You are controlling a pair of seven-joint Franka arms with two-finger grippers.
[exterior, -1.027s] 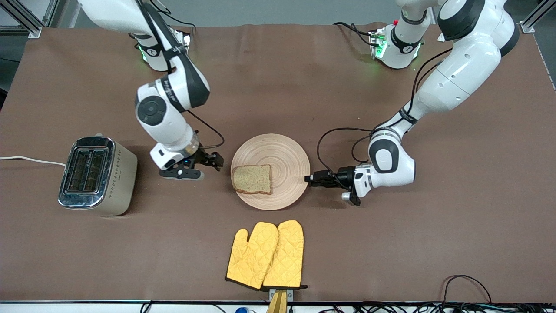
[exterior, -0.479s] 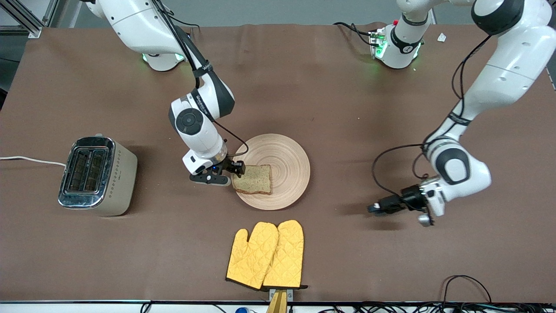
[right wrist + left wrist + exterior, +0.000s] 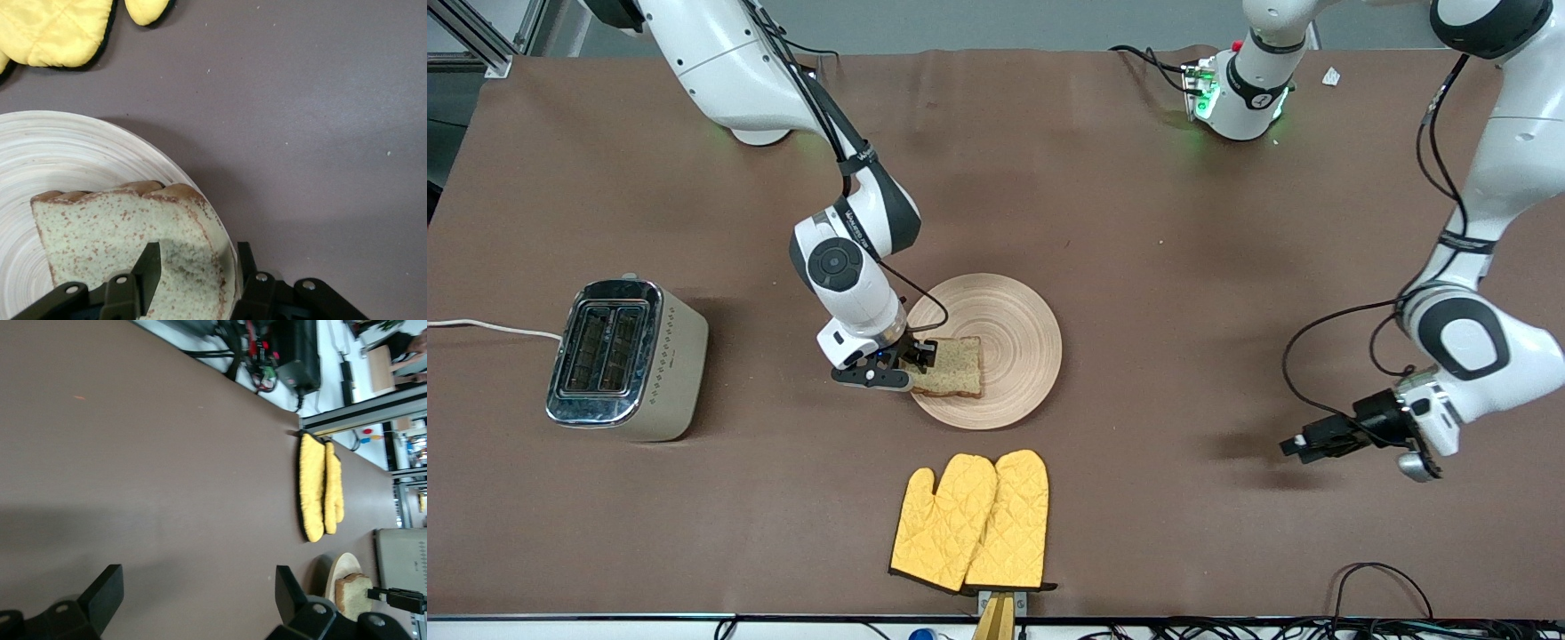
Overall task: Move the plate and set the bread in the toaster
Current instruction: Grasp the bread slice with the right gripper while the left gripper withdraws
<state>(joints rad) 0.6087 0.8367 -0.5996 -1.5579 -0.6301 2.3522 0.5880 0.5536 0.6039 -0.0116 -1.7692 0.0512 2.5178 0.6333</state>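
Note:
The plate (image 3: 1014, 307) lies mid-table with the bread (image 3: 959, 364) on its part toward the toaster (image 3: 627, 360), which stands at the right arm's end with both slots empty. My right gripper (image 3: 923, 356) is low at the plate's rim on the toaster side. In the right wrist view my right gripper (image 3: 197, 267) is open: one finger rests over the bread (image 3: 100, 240), the other is outside the plate's rim (image 3: 80, 140). My left gripper (image 3: 1303, 443) is open and empty over bare table toward the left arm's end; it also shows in the left wrist view (image 3: 200, 593).
A pair of yellow oven mitts (image 3: 974, 520) lies nearer the front camera than the plate, close to the table's front edge. The toaster's white cord (image 3: 489, 327) runs off the table's end. Cables hang along the front edge.
My right gripper has moved from between the toaster and the plate onto the bread's edge. My left gripper has drawn away from the plate's rim toward the left arm's end.

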